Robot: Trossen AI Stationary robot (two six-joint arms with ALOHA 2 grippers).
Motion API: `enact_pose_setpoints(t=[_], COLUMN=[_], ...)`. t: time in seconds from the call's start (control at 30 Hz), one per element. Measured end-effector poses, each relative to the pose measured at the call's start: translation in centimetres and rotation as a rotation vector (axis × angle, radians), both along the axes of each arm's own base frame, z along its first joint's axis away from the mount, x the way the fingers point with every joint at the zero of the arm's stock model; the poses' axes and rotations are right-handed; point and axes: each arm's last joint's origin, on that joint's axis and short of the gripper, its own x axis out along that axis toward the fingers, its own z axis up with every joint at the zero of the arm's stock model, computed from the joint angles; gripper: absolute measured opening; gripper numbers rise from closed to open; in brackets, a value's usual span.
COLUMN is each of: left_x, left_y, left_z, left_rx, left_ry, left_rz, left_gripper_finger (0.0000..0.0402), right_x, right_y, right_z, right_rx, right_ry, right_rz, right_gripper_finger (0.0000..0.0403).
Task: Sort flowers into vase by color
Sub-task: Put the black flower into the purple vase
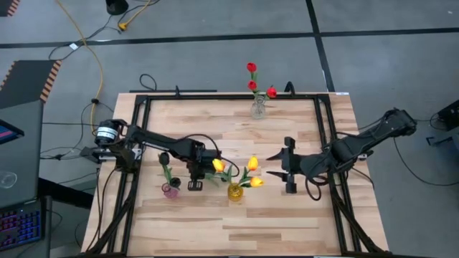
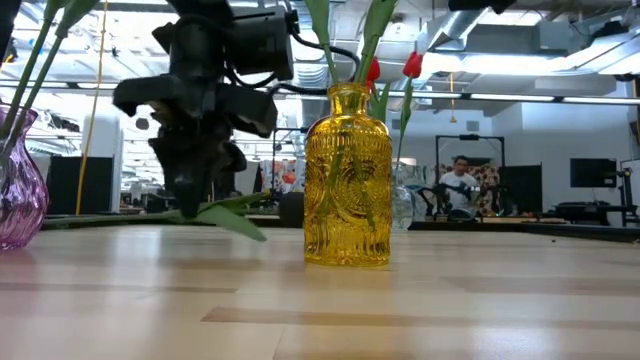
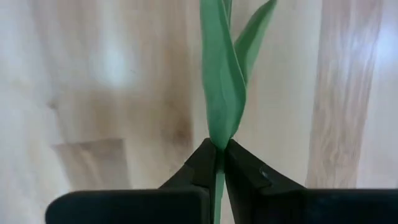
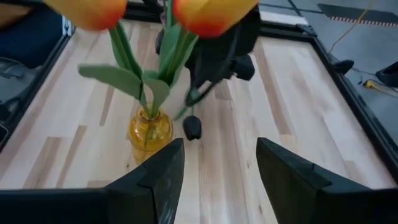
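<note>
My left gripper (image 1: 195,172) is low over the table's middle, shut on a black tulip whose head (image 1: 219,165) points toward the yellow glass vase (image 1: 235,190). That vase holds three yellow-orange tulips (image 1: 253,165) and also shows in the low view (image 2: 347,180). A pink vase (image 1: 171,190) holds a black tulip (image 1: 163,158). A clear vase (image 1: 258,109) at the far edge holds red tulips (image 1: 252,69). My right gripper (image 1: 276,165) is open and empty, right of the yellow vase, its fingers pointing toward that vase (image 4: 149,130). My left gripper pinches the tulip's green stem at the base of its long leaves (image 3: 219,142) between its two fingertips (image 3: 202,163). The fingers come from above, pointing down, and lie across the stem. The tulip lies about level, close over the table, its leaf (image 2: 232,216) drooping toward the boards.
A black frame (image 1: 143,100) runs round the wooden table top. Cables lie on the floor beyond the far edge. Bare boards lie along the near edge (image 1: 237,229). A person (image 2: 460,180) sits far back in the room.
</note>
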Motion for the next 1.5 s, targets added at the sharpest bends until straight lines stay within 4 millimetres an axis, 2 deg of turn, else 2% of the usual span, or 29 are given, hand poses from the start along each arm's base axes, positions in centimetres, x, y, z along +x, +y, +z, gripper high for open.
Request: enact_pose_setpoints(t=[0.2,0.43,0.7,0.9,1.0,1.07,1.23,1.33,1.5], left_x=[-0.6,-2.5,-7.3,-11.8,-14.3,-15.9,-19.3,-20.6,-21.6], left_y=[1.6,4.0,6.8,7.3,6.8,6.4,5.1,4.4,3.6], left_z=[2.2,6.8,13.4,18.0,20.0,21.0,22.6,23.1,23.9], left_rx=[0.003,0.043,0.163,0.317,0.354,0.349,0.347,0.347,0.297], left_ry=[-0.063,-0.231,-0.495,-0.738,-0.860,-0.938,-1.071,-1.122,-1.223], left_rz=[0.039,0.116,0.289,0.450,0.524,0.562,0.629,0.639,0.617], left_gripper_finger=[0.0011,0.0011,0.0011,0.0011,0.0011,0.0011,0.0011,0.0011,0.0011], right_x=[-1.1,-3.6,-7.0,-9.5,-10.5,-10.9,-11.4,-11.3,-11.5], right_y=[-0.6,-2.0,-5.0,-7.2,-7.8,-8.0,-8.3,-8.4,-8.7], right_z=[1.8,3.4,5.6,6.2,5.1,4.1,0.7,-1.5,-4.4], right_rx=[0.008,0.011,-0.082,-0.140,-0.147,-0.122,-0.065,-0.051,-0.014], right_ry=[-0.029,-0.061,-0.180,-0.219,-0.214,-0.233,-0.300,-0.335,-0.361], right_rz=[0.001,-0.009,-0.020,-0.099,-0.092,-0.070,-0.060,-0.055,-0.092], right_gripper_finger=[0.0226,0.0211,0.0118,0.0043,0.0017,0.0017,0.0045,0.0049,0.0028])
